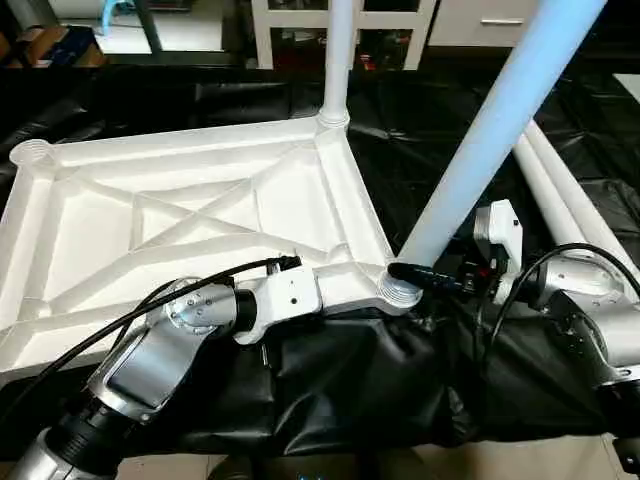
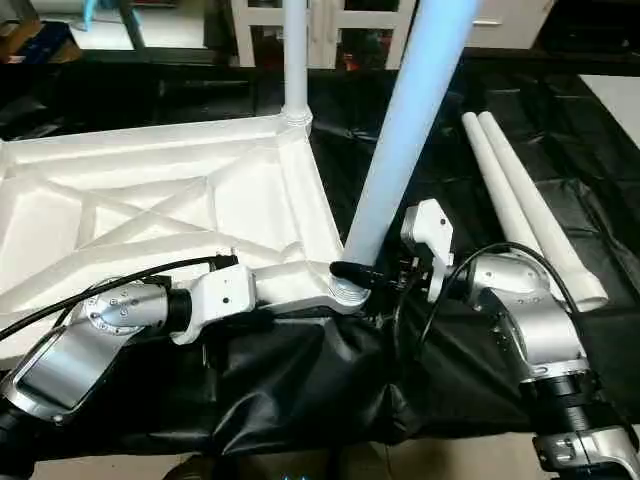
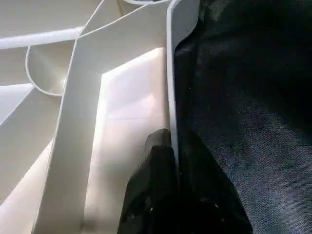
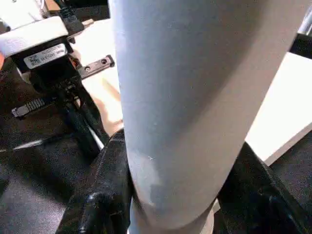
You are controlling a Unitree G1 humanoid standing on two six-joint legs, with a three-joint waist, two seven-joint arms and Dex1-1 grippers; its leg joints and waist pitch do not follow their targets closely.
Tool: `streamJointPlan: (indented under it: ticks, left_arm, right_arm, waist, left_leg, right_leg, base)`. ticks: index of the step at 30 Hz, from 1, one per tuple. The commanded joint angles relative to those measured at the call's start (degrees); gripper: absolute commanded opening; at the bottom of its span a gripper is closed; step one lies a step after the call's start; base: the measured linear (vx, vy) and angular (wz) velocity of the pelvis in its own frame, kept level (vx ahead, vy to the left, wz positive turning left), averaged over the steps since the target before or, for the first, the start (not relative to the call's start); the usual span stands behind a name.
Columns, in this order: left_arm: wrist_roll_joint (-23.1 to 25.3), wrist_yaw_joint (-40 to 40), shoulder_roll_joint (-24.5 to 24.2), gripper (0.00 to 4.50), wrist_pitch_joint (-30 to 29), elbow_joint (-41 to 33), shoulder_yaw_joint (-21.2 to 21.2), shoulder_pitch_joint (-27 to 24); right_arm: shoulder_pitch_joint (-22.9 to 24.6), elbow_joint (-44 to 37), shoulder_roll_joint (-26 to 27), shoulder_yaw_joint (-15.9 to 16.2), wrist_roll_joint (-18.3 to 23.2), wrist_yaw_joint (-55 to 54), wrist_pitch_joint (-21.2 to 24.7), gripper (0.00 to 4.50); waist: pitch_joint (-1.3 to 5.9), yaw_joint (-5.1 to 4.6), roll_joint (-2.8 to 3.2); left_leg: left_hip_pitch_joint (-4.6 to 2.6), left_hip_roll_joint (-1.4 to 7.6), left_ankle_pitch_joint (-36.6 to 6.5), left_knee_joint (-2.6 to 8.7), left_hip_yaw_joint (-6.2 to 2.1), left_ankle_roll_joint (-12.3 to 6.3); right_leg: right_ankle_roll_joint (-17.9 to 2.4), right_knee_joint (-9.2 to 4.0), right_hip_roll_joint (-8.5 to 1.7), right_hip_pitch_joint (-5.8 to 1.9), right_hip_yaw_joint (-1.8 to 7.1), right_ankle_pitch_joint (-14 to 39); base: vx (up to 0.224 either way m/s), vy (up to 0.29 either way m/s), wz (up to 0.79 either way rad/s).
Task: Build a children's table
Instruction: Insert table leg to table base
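Upturned on the black-draped bench [image 1: 350,390]: the white table top [image 1: 180,215], X-ribbed underside facing up. Left gripper [image 3: 174,146] clenched on the top's thin near rim [image 3: 171,73], 1 black finger inside the rim, 1 outside against the black cloth. Right gripper [image 4: 175,195] grasping 1 tilted white leg [image 1: 490,130] just above the near corner socket [image 1: 398,290], a finger [image 4: 105,185] pressed to each side of the tube. Beyond that gripper, at the far corner, a 2nd leg [image 1: 338,60] standing upright in its socket. Off to the right of the right gripper, 2 more legs [image 2: 520,195] lying side by side on the cloth. On the left wrist's camera block, a small white label [image 4: 45,54] with print too small to read.
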State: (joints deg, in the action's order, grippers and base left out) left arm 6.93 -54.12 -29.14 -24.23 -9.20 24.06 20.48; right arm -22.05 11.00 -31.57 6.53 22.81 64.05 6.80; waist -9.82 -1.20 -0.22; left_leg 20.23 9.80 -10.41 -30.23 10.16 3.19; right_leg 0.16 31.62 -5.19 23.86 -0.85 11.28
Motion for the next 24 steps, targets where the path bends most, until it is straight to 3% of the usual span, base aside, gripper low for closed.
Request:
streamJointPlan:
  ticks: [1,5,11,15,19,20,22,24]
  left_arm:
    - [-0.76,-0.60,1.02,0.00,0.88,0.29,2.77,-1.14]
    - [-0.70,-0.39,1.07,0.00,0.95,0.30,2.68,-1.19]
    - [-0.52,-0.28,1.12,0.00,1.02,0.39,2.58,-1.26]
    - [-0.42,-0.28,1.21,0.00,1.10,0.51,2.58,-1.22]
    - [-0.33,-0.34,1.30,0.00,1.15,0.61,2.52,-1.22]
    - [-0.31,-0.39,1.28,0.00,1.14,0.56,2.50,-1.27]
    - [-0.31,-0.45,1.22,0.00,1.12,0.43,2.45,-1.36]
    - [-0.31,-0.51,1.11,0.00,1.13,0.33,2.41,-1.48]
  right_arm:
    - [4.23,7.74,0.67,6.36,-7.25,-1.24,3.29,1.85]
    - [4.10,7.73,1.19,6.05,-8.14,-2.06,1.28,1.85]
    - [3.58,5.79,1.96,4.54,-6.02,-1.83,0.82,1.85]
    - [3.27,5.75,1.94,4.55,-6.42,-1.61,-0.46,1.85]
    - [3.01,5.60,2.22,4.31,-5.67,-0.80,-0.20,1.85]
    - [2.96,5.41,2.29,4.10,-5.55,-1.04,-0.03,2.20]
    - [2.90,4.96,2.32,3.94,-5.16,-1.01,0.70,2.20]
    - [2.85,4.32,2.42,3.73,-4.74,-1.05,1.11,2.60]
  waist:
    - [0.61,0.29,-0.15]
    - [0.63,0.35,-0.18]
    - [0.56,0.26,-0.23]
    - [0.72,0.26,-0.13]
    - [0.70,0.30,-0.16]
    - [0.78,0.34,-0.11]
    - [0.78,0.33,-0.12]
    - [0.89,0.36,-0.07]
  left_leg:
    - [0.07,2.94,-26.36,4.73,-1.80,-1.70]
    - [0.09,2.98,-25.67,4.70,-1.59,-1.86]
    - [0.03,2.96,-27.00,4.81,-1.80,-1.67]
    - [0.14,3.07,-25.15,4.89,-1.56,-1.79]
    - [0.07,3.01,-25.09,4.81,-1.38,-1.93]
    - [-0.05,3.04,-24.94,4.75,-1.33,-1.92]
    - [0.02,3.03,-24.52,4.76,-1.31,-1.99]
    - [0.01,3.05,-23.82,4.71,-1.25,-2.06]
  right_leg:
    - [-6.38,-5.14,-2.71,-0.37,1.72,33.14]
    - [-7.35,-4.98,-2.67,-0.44,1.78,30.91]
    - [-6.26,-5.23,-2.79,-0.30,1.76,34.33]
    - [-7.68,-4.93,-2.60,-0.60,1.71,29.10]
    - [-8.28,-4.91,-2.61,-0.63,1.76,28.44]
    - [-8.42,-4.92,-2.66,-0.61,1.79,28.36]
    - [-8.64,-4.85,-2.63,-0.71,1.79,27.72]
    - [-9.06,-4.73,-2.62,-0.80,1.80,26.51]
  base:
    - [0.000,0.000,0.00]
    - [0.000,0.000,0.00]
    - [0.000,0.000,0.00]
    - [0.000,0.000,0.00]
    - [0.000,0.000,0.00]
    - [0.000,0.000,0.00]
    - [0.000,0.000,0.00]
    - [0.000,0.000,0.00]
